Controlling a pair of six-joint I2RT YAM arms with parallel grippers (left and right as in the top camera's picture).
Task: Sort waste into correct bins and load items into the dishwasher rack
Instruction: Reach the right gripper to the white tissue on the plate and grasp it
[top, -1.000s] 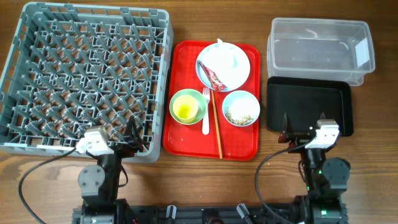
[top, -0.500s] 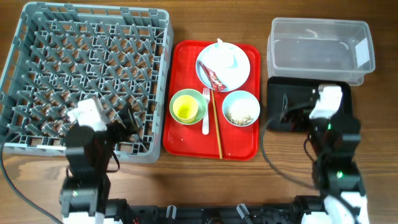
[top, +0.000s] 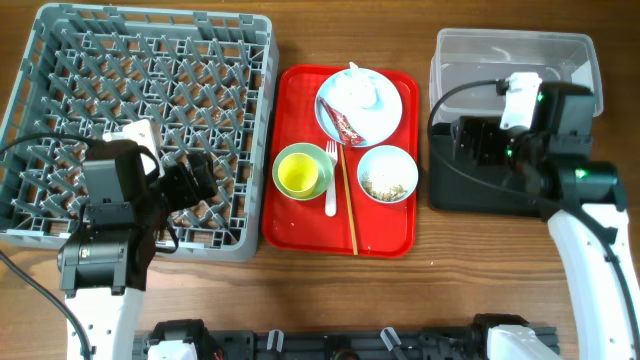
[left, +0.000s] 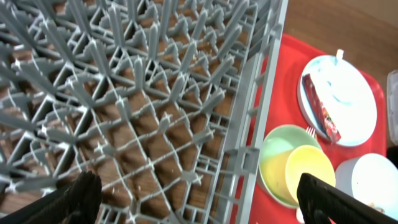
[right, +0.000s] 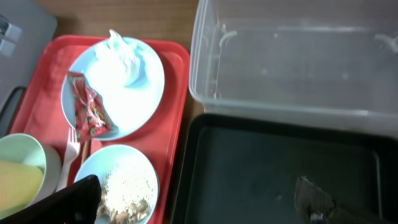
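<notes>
A: Where does the waste sit?

B: All on the red tray (top: 300, 228) in the middle of the desk. The snack wrapper (top: 343, 125) and the crumpled tissue (top: 361, 90) lie on the pale-blue plate (top: 388, 118). The rice-like crumbs (top: 388, 180) fill the pale-blue bowl (top: 407, 160) just below it.

A: How would they handle?

B: I judge the wrapper light, crinkly and slick, so pinch 1 end across its narrow width. The tissue looks soft and will squash, so take its raised peak. The crumbs are loose and no pinch will carry them. Grip the bowl's rim and tip it into a bin.

A: And the dishes?

B: Stiff, smooth plastic, probably slippery, so rim grips there too. The yellow cup (top: 297, 178) nests in the light-green bowl (top: 283, 160). The fork (top: 330, 192) and chopsticks (top: 349, 205) lie flat between the bowls, thin and likely to roll.

A: The arms?

B: The left tool (top: 198, 180) hangs over the near right part of the dishwasher rack (top: 150, 14), pointing toward the tray. The right tool (top: 466, 146) is above the black tray (top: 480, 198), just in front of the clear tub (top: 470, 88), also facing the red tray. Both tools are spread wide and carry nothing.
</notes>
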